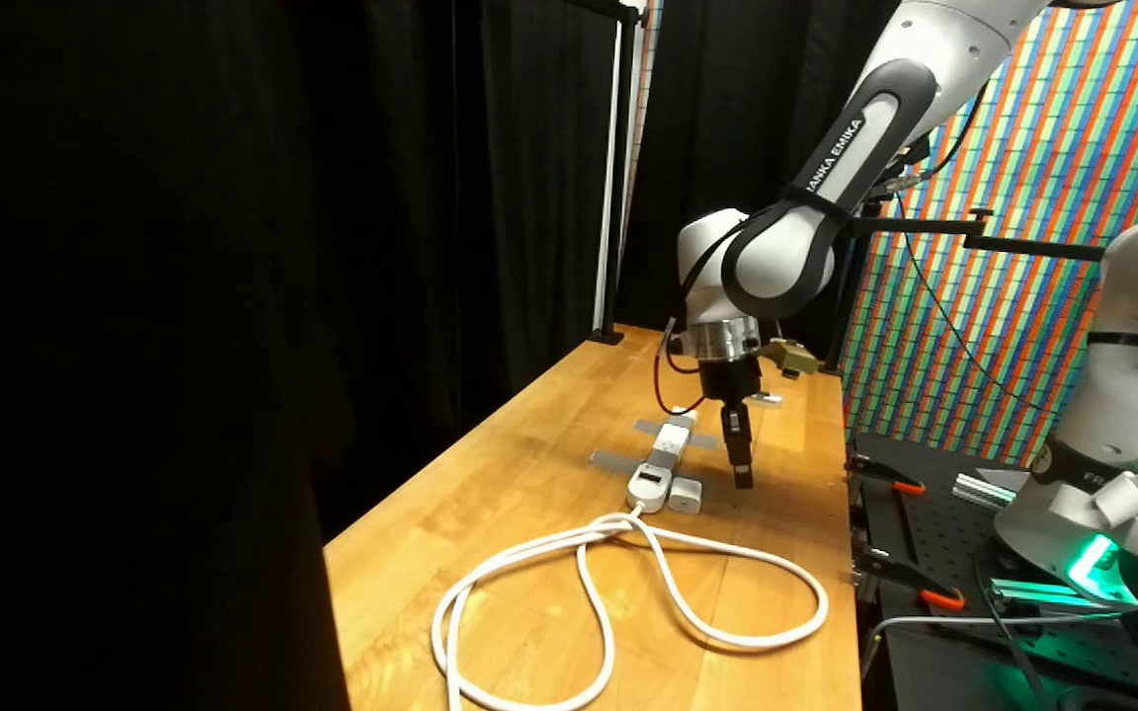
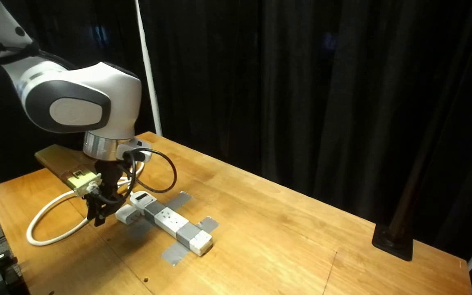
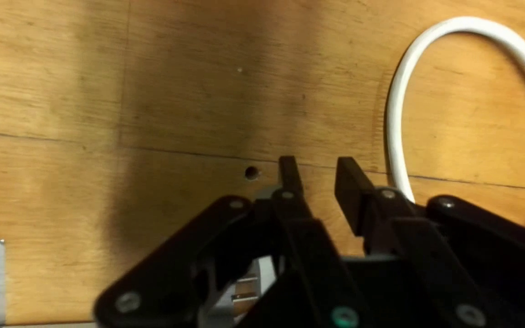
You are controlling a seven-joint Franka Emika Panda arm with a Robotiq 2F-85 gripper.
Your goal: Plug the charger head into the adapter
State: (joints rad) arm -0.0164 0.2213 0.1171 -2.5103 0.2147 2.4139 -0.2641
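Gripper [image 3: 317,168] is only partway open right now, with a smallish gap between the two black fingers [image 3: 290,175], and all I can see in that gap is bare wood, so it isn't holding anything. It's pointing down, pretty low, at the end of the white arm [image 2: 78,110]. It doesn't touch the table [image 2: 301,233], it hangs just above.

Right next to it is the charger head [image 1: 685,497], that little white block, sitting on the wood between the gripper and the adapter [image 2: 172,221]. So yeah, it's beside the strip, not plugged in. Whether the two touch, I can't say. In the wrist view a couple of metal prongs [image 3: 245,297] peek out from behind the gripper linkage, the rest is mostly hidden.

The strip lies flat with grey tape [image 2: 189,234] across it in two places, running out onto the wood. The block is down by the end with the dark little display [image 1: 649,478], and from that same end a thick white cable [image 1: 752,642] spills out in big loose loops.

Further out: black curtains [image 2: 322,102], a multicolored panel [image 1: 1004,326] and a green light [image 1: 1091,563] glowing near the robot's base.
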